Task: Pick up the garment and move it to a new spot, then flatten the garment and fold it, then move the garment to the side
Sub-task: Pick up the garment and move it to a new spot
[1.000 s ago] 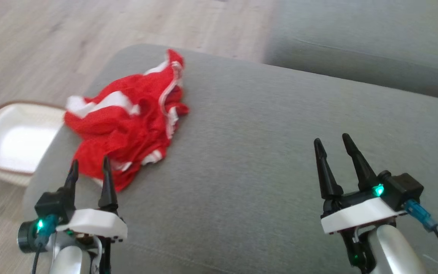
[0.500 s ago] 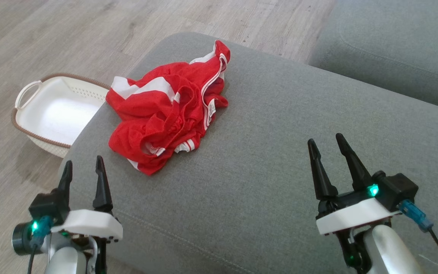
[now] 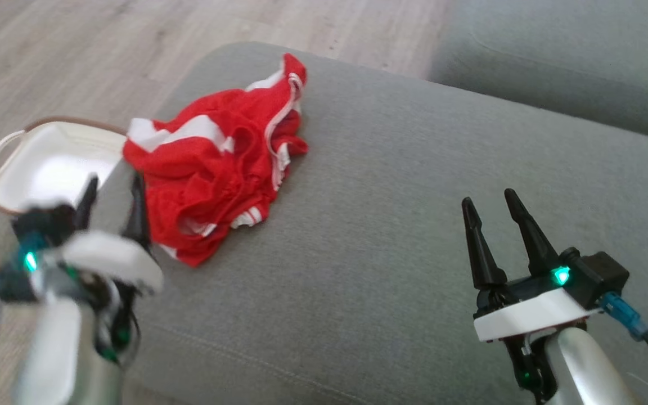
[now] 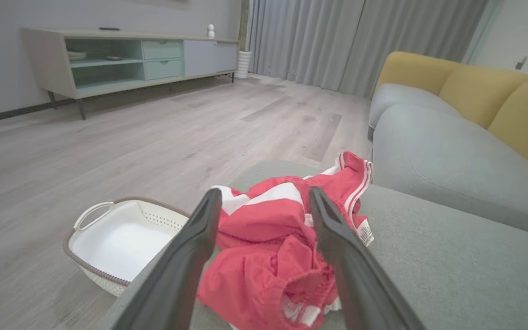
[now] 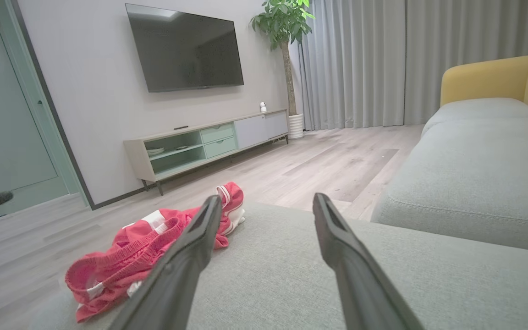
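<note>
basket (image 3: 48, 163): white, with a brown rim. It stands on the floor just beside the left edge of the grey cushion (image 3: 414, 197).
left gripper (image 3: 115, 185): blurred in the head view, over the cushion's left edge. Its fingers are spread wide and hold nothing. They point at the near side of the garment (image 3: 211, 169); whether they touch it cannot be told.
garment, place: it lies in a heap at the cushion's far left corner, with one end reaching toward the far edge.
garment, handling: it is probably light, soft and limp. It is likely to sag and trail when lifted, and it is not fragile.
garment, where to hold: a raised fold or the white-trimmed hem seems best, since a pinch there should gather enough cloth.
garment, look: red mesh-like fabric with white bands and thin white stripes, crumpled into loose folds.
right gripper (image 3: 488, 199): fingers wide apart and empty. It hovers over bare cushion near the near right corner, well apart from the garment.
sofa (image 3: 554, 56): grey seat beyond the cushion's far right edge.
</note>
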`<state>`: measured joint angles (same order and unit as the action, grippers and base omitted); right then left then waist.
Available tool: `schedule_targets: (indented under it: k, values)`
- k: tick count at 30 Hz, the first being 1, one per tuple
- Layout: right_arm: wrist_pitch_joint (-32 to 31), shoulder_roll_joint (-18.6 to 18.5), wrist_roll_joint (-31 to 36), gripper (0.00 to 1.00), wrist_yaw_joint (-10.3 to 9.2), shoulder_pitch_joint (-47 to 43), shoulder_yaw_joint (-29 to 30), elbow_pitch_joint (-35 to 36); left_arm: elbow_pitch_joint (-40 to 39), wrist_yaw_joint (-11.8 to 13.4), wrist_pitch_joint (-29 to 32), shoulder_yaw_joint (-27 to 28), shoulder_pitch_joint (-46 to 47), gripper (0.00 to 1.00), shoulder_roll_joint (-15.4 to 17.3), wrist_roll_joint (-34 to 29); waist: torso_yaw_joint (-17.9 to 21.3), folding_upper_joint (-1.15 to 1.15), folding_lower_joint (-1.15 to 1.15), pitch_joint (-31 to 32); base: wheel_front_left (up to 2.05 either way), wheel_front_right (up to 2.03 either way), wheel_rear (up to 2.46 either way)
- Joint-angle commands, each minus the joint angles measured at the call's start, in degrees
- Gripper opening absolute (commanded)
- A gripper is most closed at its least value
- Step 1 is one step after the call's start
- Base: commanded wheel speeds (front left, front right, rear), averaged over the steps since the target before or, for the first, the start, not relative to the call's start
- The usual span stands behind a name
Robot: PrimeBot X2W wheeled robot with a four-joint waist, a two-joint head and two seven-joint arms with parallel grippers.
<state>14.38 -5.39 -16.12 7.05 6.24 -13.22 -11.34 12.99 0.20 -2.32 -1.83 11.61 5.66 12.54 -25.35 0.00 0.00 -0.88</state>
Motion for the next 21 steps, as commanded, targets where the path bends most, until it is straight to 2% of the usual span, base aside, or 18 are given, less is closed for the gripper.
schedule_targets:
  k: [1,5,11,17,21]
  values:
    - [0.6,-0.9,0.1,1.0,0.44,2.3,-1.5,2.3,-1.7,-0.6,2.7,2.1,5.5,1.0,2.2,1.0,2.2,0.0,0.0,-1.3,0.0,0.0,0.0]
    - [0.6,-1.7,-0.1,1.0,0.44,3.6,-2.0,2.6,0.1,-1.8,8.9,3.3,12.4,1.0,6.0,2.1,6.3,0.0,0.0,-3.5,0.0,0.0,0.0]
    - [0.6,-2.7,-0.7,1.0,0.44,5.4,-2.5,2.8,8.6,-4.5,21.5,3.0,20.0,1.0,10.0,5.4,12.5,0.0,0.0,-6.4,0.0,0.0,0.0]
    - [0.6,-3.5,-1.2,1.0,0.44,7.0,-2.5,3.1,19.2,-5.5,32.7,1.3,21.9,1.0,13.2,6.0,17.9,0.0,0.0,-8.8,0.0,0.0,0.0]
    - [0.6,-3.9,-1.5,1.0,0.44,7.5,-2.4,3.1,25.7,-5.2,36.4,0.8,22.0,1.0,14.5,5.9,19.9,0.0,0.0,-9.5,0.0,0.0,0.0]
